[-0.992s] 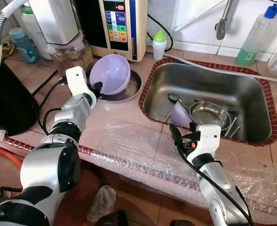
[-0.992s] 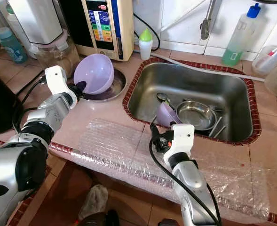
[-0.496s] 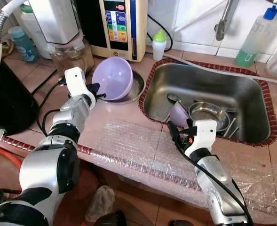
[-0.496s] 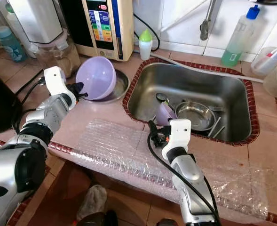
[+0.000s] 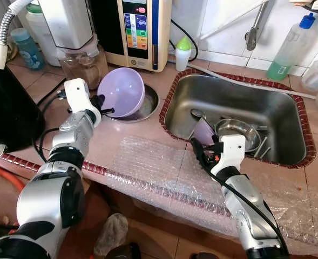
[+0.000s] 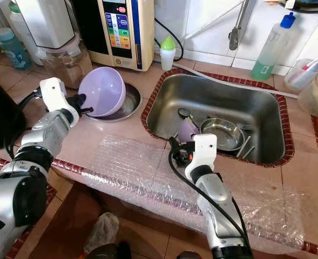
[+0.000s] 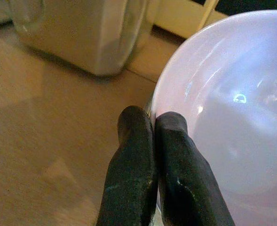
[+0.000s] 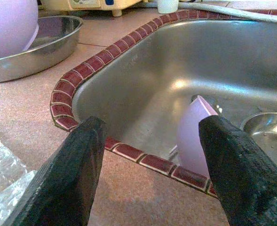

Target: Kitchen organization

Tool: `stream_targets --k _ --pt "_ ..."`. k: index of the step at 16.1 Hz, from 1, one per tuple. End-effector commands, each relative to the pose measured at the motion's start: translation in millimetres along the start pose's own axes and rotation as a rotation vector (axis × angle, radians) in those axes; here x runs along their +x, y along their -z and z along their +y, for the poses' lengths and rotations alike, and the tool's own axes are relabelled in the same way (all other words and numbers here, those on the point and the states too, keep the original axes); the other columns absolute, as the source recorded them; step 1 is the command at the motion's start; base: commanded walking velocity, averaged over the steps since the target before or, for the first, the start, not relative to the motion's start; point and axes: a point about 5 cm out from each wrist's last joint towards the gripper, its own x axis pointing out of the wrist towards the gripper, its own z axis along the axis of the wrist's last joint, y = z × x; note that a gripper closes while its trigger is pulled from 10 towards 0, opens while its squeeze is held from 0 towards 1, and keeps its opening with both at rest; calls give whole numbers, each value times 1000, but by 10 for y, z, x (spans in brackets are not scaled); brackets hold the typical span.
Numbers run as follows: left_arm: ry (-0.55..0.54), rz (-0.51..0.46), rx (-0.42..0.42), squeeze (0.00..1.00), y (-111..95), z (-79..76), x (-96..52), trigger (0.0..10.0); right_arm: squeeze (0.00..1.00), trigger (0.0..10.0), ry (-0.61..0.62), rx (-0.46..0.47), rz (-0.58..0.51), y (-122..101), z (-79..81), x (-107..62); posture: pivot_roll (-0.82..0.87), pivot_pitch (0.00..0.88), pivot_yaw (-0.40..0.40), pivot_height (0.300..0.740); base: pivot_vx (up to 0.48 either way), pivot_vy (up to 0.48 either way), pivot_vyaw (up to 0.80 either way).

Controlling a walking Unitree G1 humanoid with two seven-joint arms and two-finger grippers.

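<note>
The round lilac plastic bowl [image 5: 124, 92] sits tilted on its edge, mouth turned toward my left gripper [image 5: 106, 106], resting in a shallow round steel dish [image 6: 127, 102] on the pinkish tiled counter [image 5: 132, 132], just beyond my fingertips and a little toward the sink side. I have my left fingers pinched tight on its near rim, one pad inside the bowl and one outside, and the bowl rests in the dish, its body off to the sink side of my fingers. My judgement is that the coming move turns on this: the bowl's open face points back at me and its weight lies to one side of the pinch, so any lift will want to swing it down around the rim. My left arm is plainly the nearer one. My right gripper [image 5: 201, 154] hovers well apart from the bowl, over the counter at the near lip of the stainless steel sink [image 5: 280, 105], fingers spread wide with nothing between them. Ahead of it and below, a second small lilac bowl [image 8: 193, 136] stands on edge in the basin, touching or nearly touching a small round steel bowl [image 5: 237, 132]. The head views give the tilt of the held bowl and the dish beneath it; the left wrist view shows how thin the bite on the rim is, fingertips [image 7: 137, 125] closed almost together. The right wrist view shows the sink's red-brown tile edge [image 8: 65, 101] lying between my open fingers and that second bowl.
</note>
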Motion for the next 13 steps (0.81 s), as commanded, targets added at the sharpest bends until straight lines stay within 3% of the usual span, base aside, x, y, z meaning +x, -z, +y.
stream_targets --k 1,2,5,7,9,13 --pt "-28 -26 41 0 -18 87 -27 0 0 10000 -2 9 -5 -7 -4 23 -103 33 37 740 0 0 0" --pt "-5 -86 95 0 -81 51 -41 0 0 10000 9 26 -44 -97 -34 54 -102 31 36 740 0 0 0" --pt "122 -193 183 0 -72 -307 -92 0 0 10000 -2 94 -154 -440 -60 190 -102 25 32 740 0 0 0" --pt "172 -227 190 0 -48 -480 -120 0 0 10000 -23 112 -183 -537 -47 232 -101 22 30 740 0 0 0" --pt "226 -306 194 0 -76 -713 -180 0 0 10000 -97 193 -214 -663 31 280 -101 16 31 740 0 0 0" --pt "254 -401 236 0 -156 -878 -281 0 0 10000 -151 236 -222 -729 96 348 -98 9 35 740 0 0 0"
